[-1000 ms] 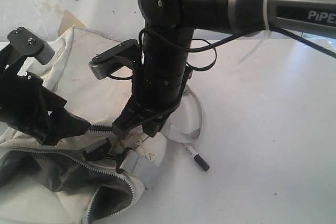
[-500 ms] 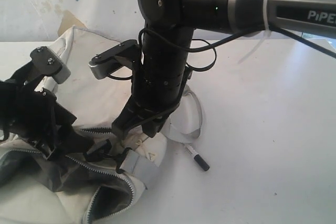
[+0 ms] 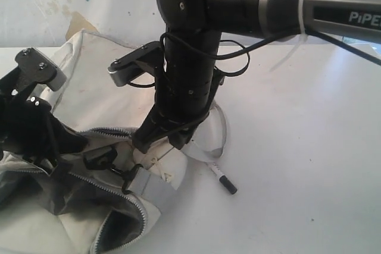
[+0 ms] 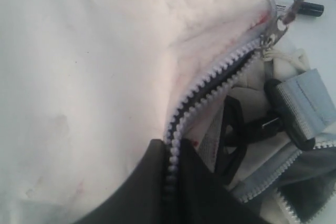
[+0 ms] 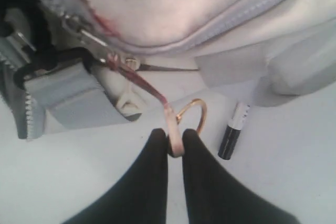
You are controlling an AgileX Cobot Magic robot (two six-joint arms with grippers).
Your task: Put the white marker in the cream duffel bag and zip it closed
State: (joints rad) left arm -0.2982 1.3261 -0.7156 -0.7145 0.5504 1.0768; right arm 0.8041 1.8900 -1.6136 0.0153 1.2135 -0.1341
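Gripping the cream duffel bag (image 4: 79, 77) rim, left fingers (image 4: 137, 195) newly closed, right fingers (image 5: 149, 182) still pinching zipper pull (image 5: 171, 125)

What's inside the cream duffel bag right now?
Only dark grey lining shows through the open mouth of the cream duffel bag; deeper inside is hidden by fabric. The white marker lies outside on the table.

Two black robot arms
Right arm (image 3: 190, 69): glossy black joints, grey link lettered in white, looped black cables (image 3: 246, 60), white cable tie (image 3: 302, 13); right gripper (image 5: 175, 135) has smooth black fingers.
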